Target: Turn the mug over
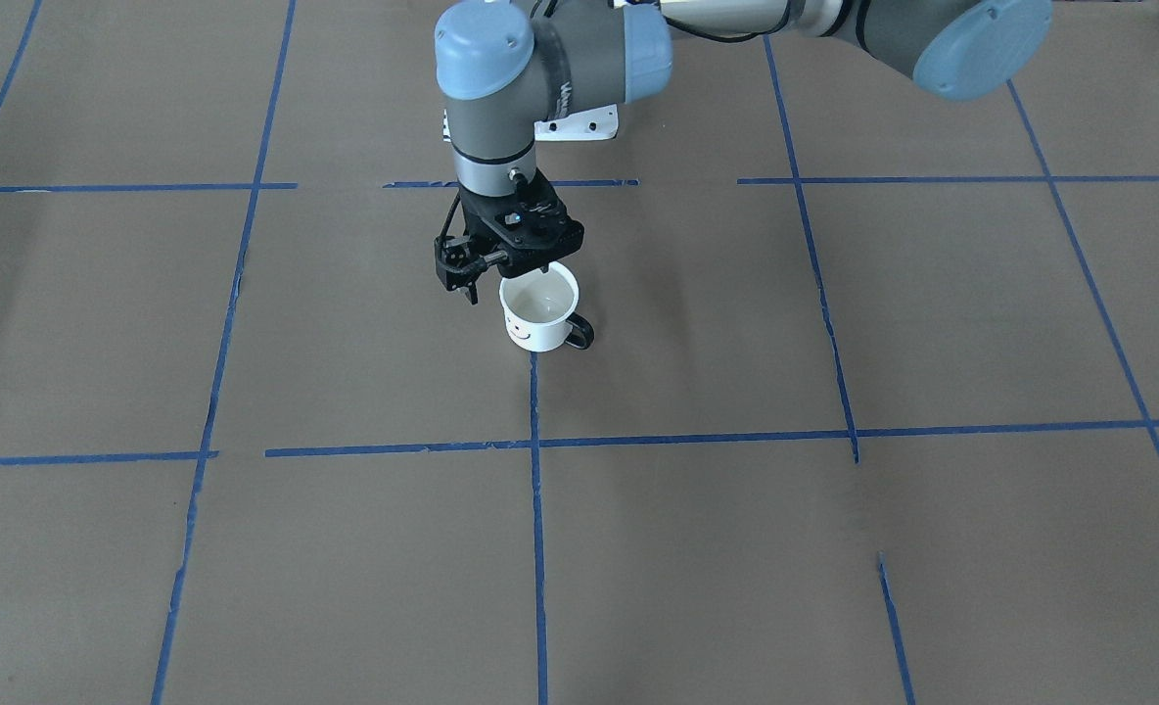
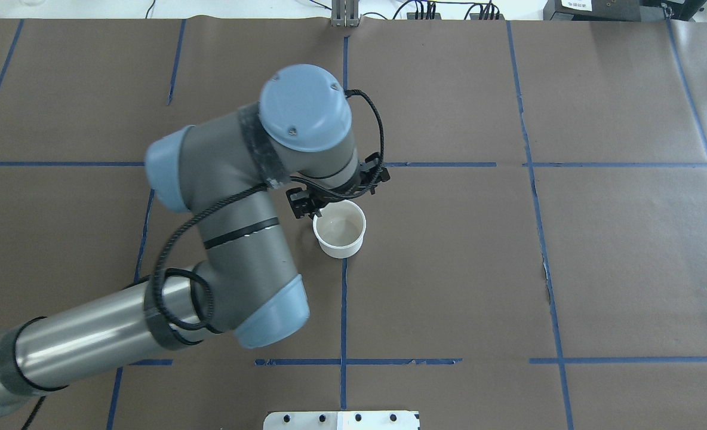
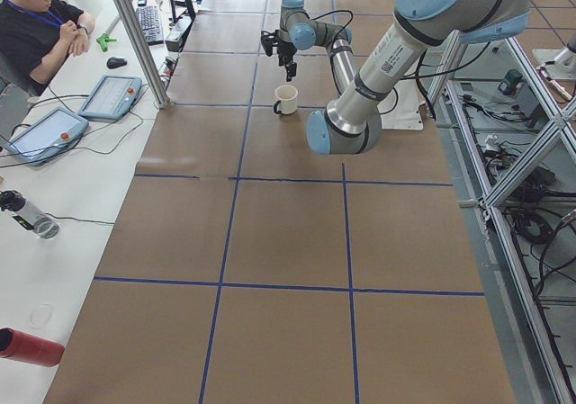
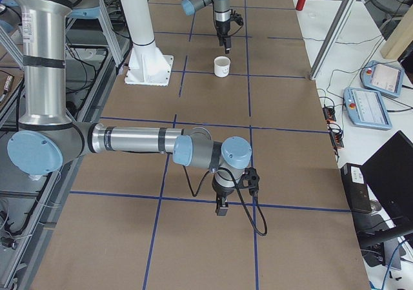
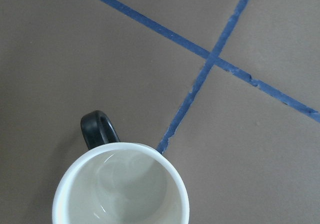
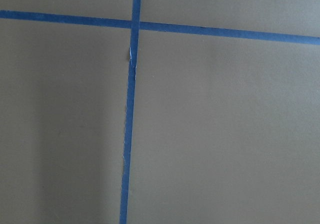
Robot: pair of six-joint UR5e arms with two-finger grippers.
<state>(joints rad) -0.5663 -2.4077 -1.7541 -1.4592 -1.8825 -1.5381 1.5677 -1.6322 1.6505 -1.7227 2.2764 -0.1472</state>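
Observation:
The white mug (image 1: 538,315) stands upright on the brown table, mouth up. Its smiley face looks toward the front camera and its black handle (image 1: 580,333) points to that view's right. It also shows in the overhead view (image 2: 340,233), the left-side view (image 3: 286,99), the right-side view (image 4: 222,66) and the left wrist view (image 5: 122,189). My left gripper (image 1: 509,282) hangs just above and behind the mug's rim, open and empty. My right gripper (image 4: 221,206) hovers low over the table far from the mug; I cannot tell whether it is open or shut.
Brown paper with a blue tape grid (image 1: 537,446) covers the table. A white base plate (image 1: 579,125) lies behind the left gripper. An operator (image 3: 36,22) sits at a side desk with tablets (image 3: 110,96). A red bottle (image 3: 27,345) lies by the table's near corner.

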